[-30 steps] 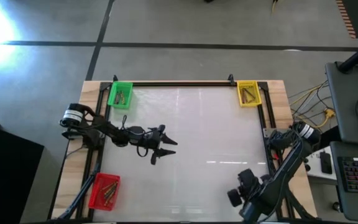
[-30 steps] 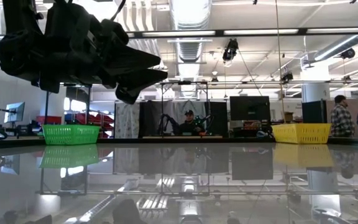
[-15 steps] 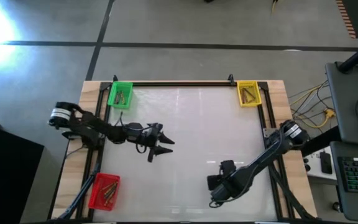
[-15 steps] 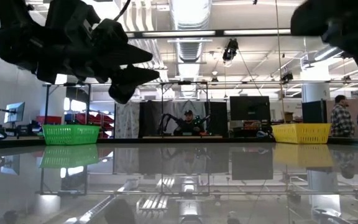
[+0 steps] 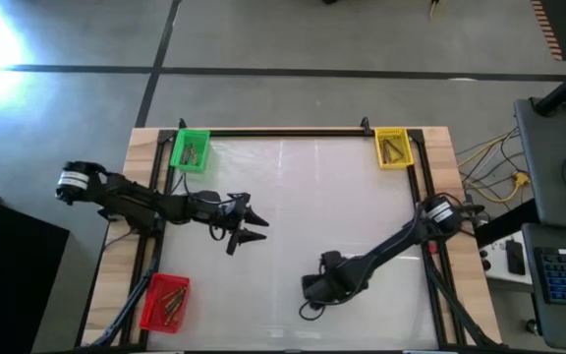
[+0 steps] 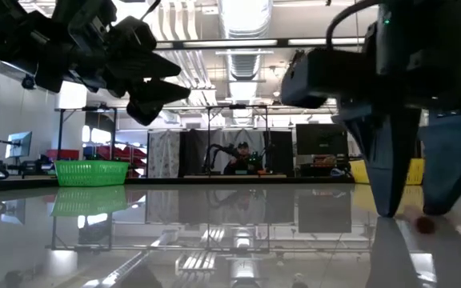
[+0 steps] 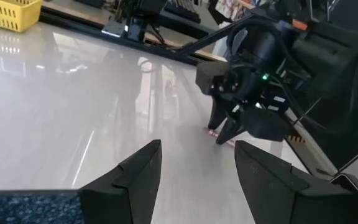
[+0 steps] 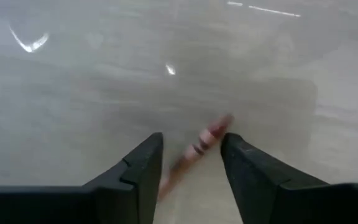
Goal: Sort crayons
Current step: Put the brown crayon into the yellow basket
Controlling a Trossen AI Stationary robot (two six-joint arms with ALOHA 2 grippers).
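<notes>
Right gripper [image 8: 190, 163]: fingers spread, straddling a reddish crayon [image 8: 199, 147] on the table [image 5: 342, 206] (toward 6 o'clock).
Left gripper [image 5: 248, 223]: spread, empty, toward 9 o'clock.

— Loose stock on the table?
— One crayon [image 8: 199, 149], reddish-pink with a dark band, lying flat on the glossy white surface, set diagonally in the right wrist view. From table height only its reddish end [image 6: 425, 226] shows.
— The remainder?
— Already binned. Thin olive-brown sticks lie heaped in the red bin [image 5: 172, 305]; further sticks lie in the green bin [image 5: 191, 152] and the yellow bin [image 5: 392, 148]. Individual colours cannot be told.
</notes>
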